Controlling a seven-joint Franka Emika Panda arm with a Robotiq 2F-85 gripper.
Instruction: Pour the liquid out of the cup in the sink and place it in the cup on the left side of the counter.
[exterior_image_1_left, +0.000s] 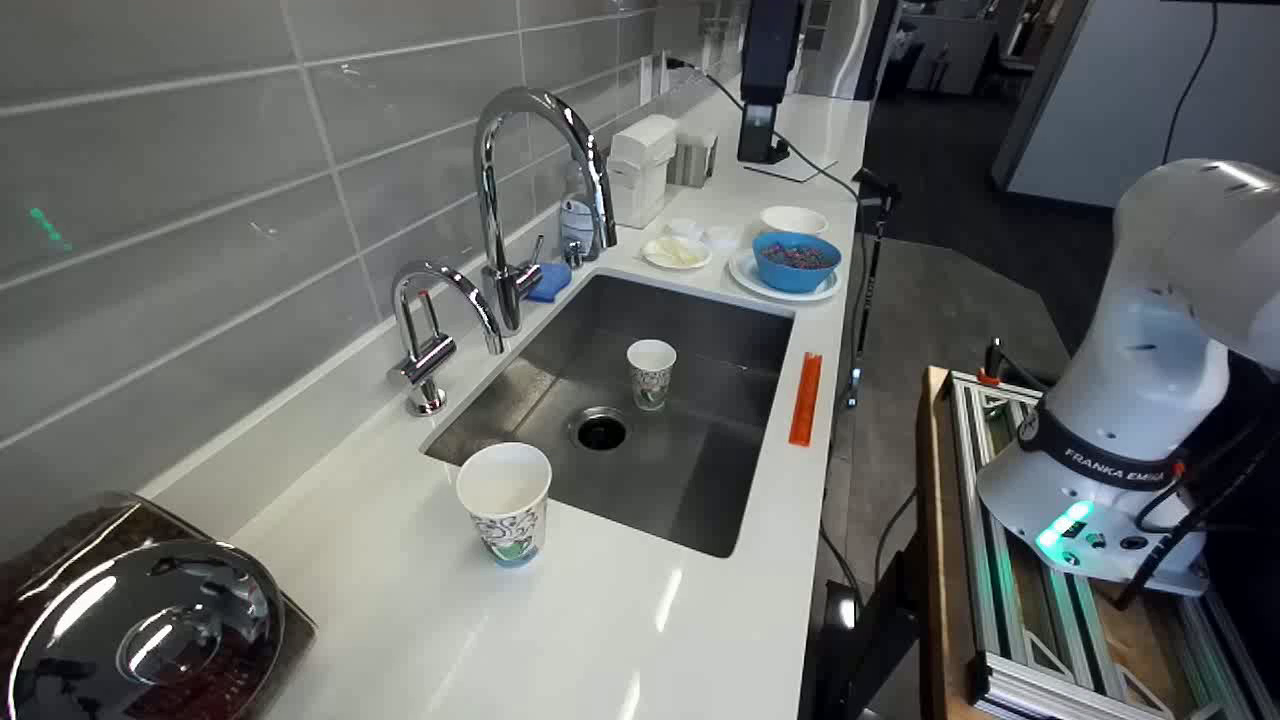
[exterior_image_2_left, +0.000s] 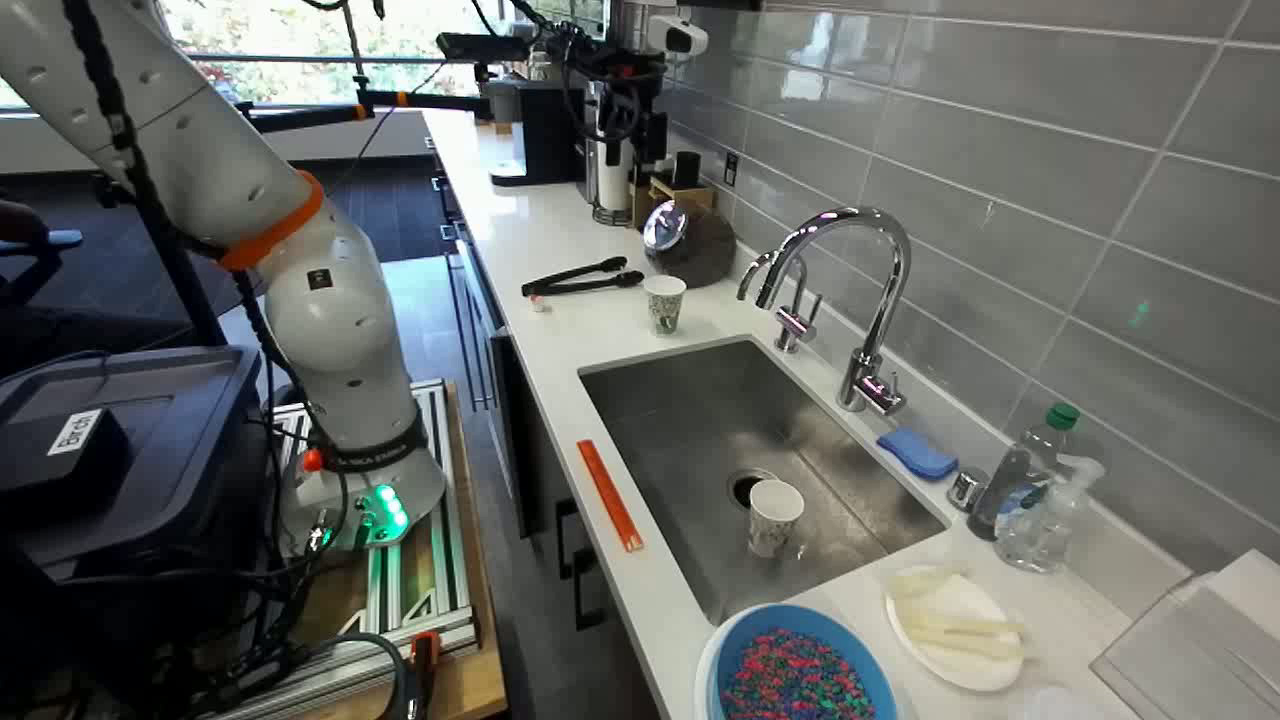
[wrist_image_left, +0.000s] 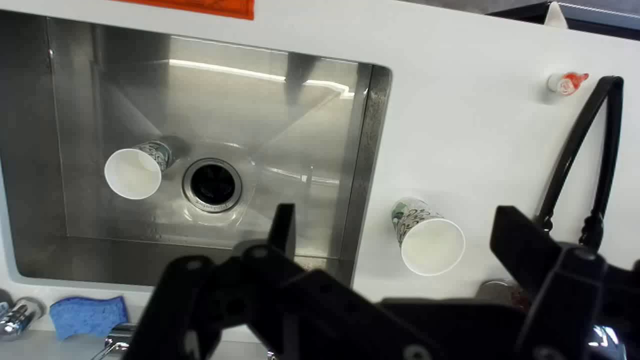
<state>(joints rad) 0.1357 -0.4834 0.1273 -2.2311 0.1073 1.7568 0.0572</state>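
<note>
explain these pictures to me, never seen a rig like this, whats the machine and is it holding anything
The machine is a white robot arm, mounted beside a kitchen counter. Two pictures come from cameras standing outside it; the third comes from its wrist, looking down past the black gripper. The gripper is open, holding nothing. One paper cup stands in the sink beside the drain; another cup stands on the counter near the sink's edge. Whether either contains liquid isn't clear. Also on the counter: black tongs, an orange strip, a blue sponge, and a blue bowl on a plate.
</note>
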